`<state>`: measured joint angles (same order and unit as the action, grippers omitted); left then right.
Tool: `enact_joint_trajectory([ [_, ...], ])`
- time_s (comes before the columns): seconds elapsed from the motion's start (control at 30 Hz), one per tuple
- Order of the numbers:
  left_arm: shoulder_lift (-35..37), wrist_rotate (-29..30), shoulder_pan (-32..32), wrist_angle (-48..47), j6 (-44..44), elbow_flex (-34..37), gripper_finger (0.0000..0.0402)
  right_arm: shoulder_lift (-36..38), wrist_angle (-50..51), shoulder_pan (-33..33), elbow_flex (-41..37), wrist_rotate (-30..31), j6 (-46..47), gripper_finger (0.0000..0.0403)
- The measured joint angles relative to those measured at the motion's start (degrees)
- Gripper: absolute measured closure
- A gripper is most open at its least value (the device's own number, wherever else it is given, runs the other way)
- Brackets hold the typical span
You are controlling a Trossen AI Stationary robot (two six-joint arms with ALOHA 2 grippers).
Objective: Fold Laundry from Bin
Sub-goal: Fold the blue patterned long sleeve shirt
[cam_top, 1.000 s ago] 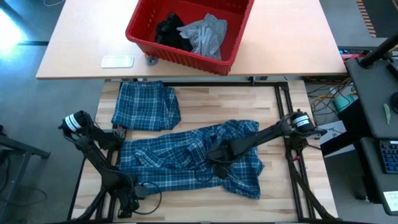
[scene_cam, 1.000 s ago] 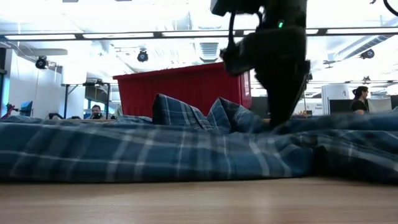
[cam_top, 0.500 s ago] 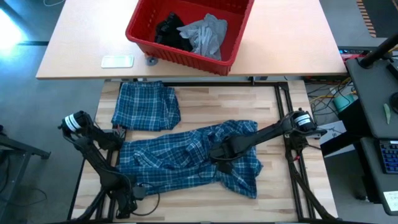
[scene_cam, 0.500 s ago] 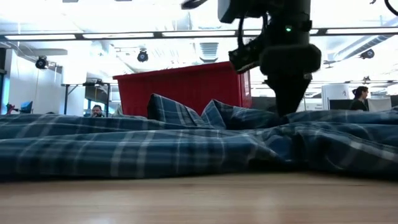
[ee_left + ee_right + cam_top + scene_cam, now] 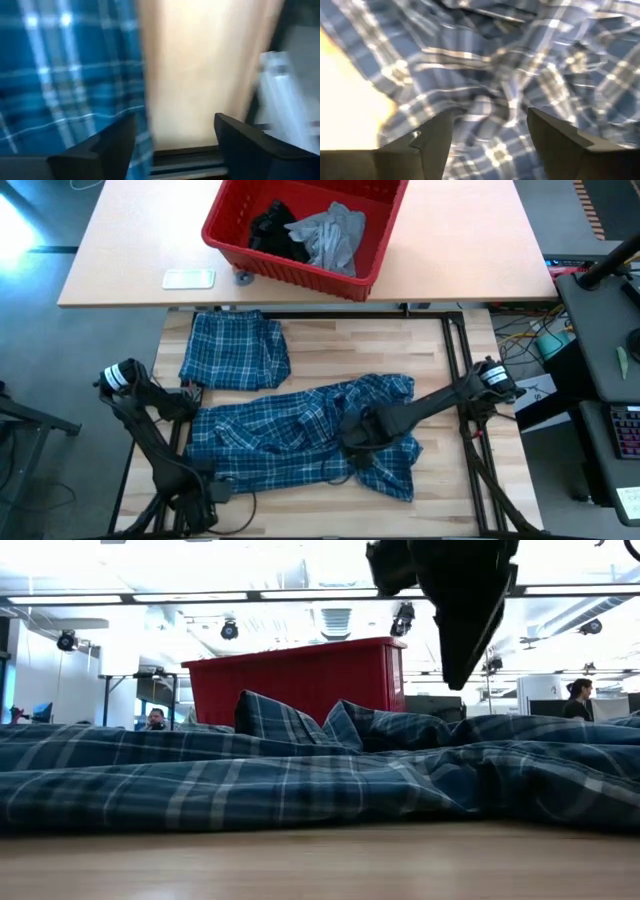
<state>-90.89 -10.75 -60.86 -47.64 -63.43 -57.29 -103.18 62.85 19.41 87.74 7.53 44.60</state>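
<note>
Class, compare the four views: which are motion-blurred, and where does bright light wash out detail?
Left wrist view: heavy blur smears the plaid shirt and bare table. Right wrist view: shirt softly blurred, table patch glaring. Low view: bright ceiling leaves the right end effector a silhouette. High view: sharp, with glare washing out the floor at the upper left.

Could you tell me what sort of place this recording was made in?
Most likely an open-plan lab or office workspace: the low view shows rows of ceiling strip lights, desks with people seated in the background, and the high view shows cables beside the wooden table.
</note>
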Motion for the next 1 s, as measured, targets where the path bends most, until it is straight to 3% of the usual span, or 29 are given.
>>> enact_joint_trajectory([
  [0.17,0.0,0.2,-0.1,-2.6,3.0,-6.1,0.0109,-0.9,-2.1,3.2,-0.1,-2.1,5.7,0.0133],
  [0.37,0.2,-1.5,-0.3,-14.4,5.0,-11.7,0.0094,-0.9,-2.1,6.8,-0.1,-4.9,13.0,0.0129],
  [0.6,0.2,-7.7,-0.3,-15.8,-0.1,-8.1,0.0080,-0.9,-2.2,8.2,-0.4,-4.5,14.9,0.0129],
  [0.73,0.2,-8.0,-0.6,-15.9,-2.7,-5.9,0.0062,-0.9,-2.3,8.1,-0.4,-4.5,14.8,0.0129],
  [0.87,2.1,-5.6,-0.6,-22.2,-4.8,-7.3,0.0051,-0.9,-2.3,8.7,-0.4,-4.4,14.7,0.0129],
  [1.0,5.8,2.1,0.1,-23.8,-6.4,-8.7,0.0048,-0.9,-2.9,8.9,-0.5,-4.3,14.1,0.0129],
])
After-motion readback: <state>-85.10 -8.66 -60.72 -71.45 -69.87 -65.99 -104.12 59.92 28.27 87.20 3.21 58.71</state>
